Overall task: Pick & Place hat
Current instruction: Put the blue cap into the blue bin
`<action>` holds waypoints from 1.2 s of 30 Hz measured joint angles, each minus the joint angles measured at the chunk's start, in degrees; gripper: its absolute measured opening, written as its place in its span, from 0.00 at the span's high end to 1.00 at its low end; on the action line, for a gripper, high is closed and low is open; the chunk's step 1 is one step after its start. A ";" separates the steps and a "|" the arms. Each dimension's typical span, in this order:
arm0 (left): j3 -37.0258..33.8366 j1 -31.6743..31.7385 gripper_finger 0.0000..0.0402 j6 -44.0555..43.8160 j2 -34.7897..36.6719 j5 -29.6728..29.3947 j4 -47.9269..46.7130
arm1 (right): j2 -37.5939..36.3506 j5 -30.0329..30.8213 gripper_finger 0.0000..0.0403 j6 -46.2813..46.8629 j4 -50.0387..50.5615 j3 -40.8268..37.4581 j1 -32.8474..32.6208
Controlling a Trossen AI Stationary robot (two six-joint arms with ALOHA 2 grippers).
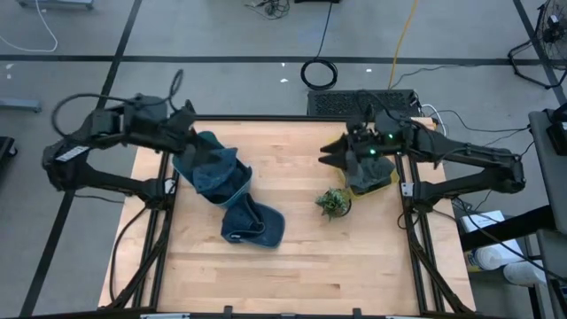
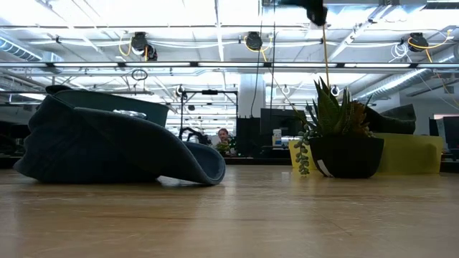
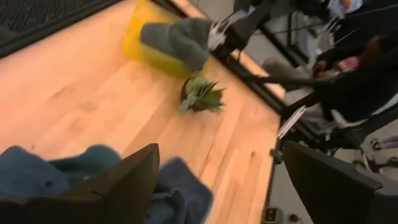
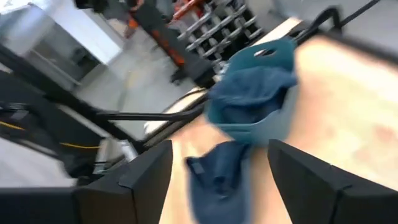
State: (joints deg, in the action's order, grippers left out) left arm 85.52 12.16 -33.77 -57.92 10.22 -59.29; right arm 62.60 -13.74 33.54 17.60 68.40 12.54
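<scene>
A dark blue hat (image 1: 252,223) lies on the wooden table, its brim (image 2: 204,163) resting on the wood. Behind it a teal basket (image 1: 213,173) holds more blue cloth (image 4: 252,93). My left gripper (image 1: 193,133) hangs open above the basket's far left side, with nothing between its fingers (image 3: 221,155). My right gripper (image 1: 326,152) is open and raised at the right, beside a yellow bin (image 1: 376,182), pointing toward the basket (image 4: 219,149). A grey hat (image 3: 177,37) lies in the yellow bin.
A small potted plant (image 1: 334,202) stands on the table in front of the yellow bin (image 2: 412,152). Black frame rails (image 1: 409,221) run along the table's left and right edges. Bare wood lies between the blue hat and the plant and along the near edge.
</scene>
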 joint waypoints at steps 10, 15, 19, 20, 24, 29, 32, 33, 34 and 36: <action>3.18 -5.77 0.13 -2.97 1.28 -3.90 5.18 | -1.63 7.53 0.29 20.88 -0.15 0.02 -14.24; 3.18 -7.70 0.13 -4.43 1.30 -5.95 6.52 | -1.39 16.40 0.29 28.51 0.96 0.02 -21.78; 3.18 -8.08 0.13 -5.25 1.28 -7.48 6.67 | -1.19 26.06 0.29 33.26 2.34 0.02 -26.56; 3.18 -8.06 0.13 -5.35 1.28 -7.79 6.96 | -0.86 28.52 0.29 33.47 2.42 0.02 -27.42; 3.18 -8.08 0.13 -6.11 1.28 -8.36 7.29 | 1.72 34.89 0.30 33.31 2.78 0.03 -28.86; 3.16 -8.08 0.13 -6.97 1.28 -8.35 7.30 | 7.71 36.10 0.30 31.25 2.81 0.04 -26.71; 3.15 -8.08 0.13 -7.99 1.28 -6.80 7.29 | 11.20 35.04 0.30 28.78 2.83 0.04 -24.77; 3.14 -8.07 0.13 -8.37 1.28 -5.65 7.28 | 12.34 34.00 0.30 28.24 2.69 0.04 -23.86; 3.14 -8.08 0.13 -8.67 1.28 -4.60 7.28 | 13.49 32.79 0.30 27.71 2.49 0.04 -22.91; 3.14 -8.12 0.13 -8.82 1.22 -3.15 7.28 | 15.84 30.13 0.30 26.68 2.20 0.04 -21.20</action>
State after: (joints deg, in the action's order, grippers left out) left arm 88.66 4.04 -42.59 -56.70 7.07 -52.01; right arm 78.44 16.40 60.22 19.80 68.45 -8.66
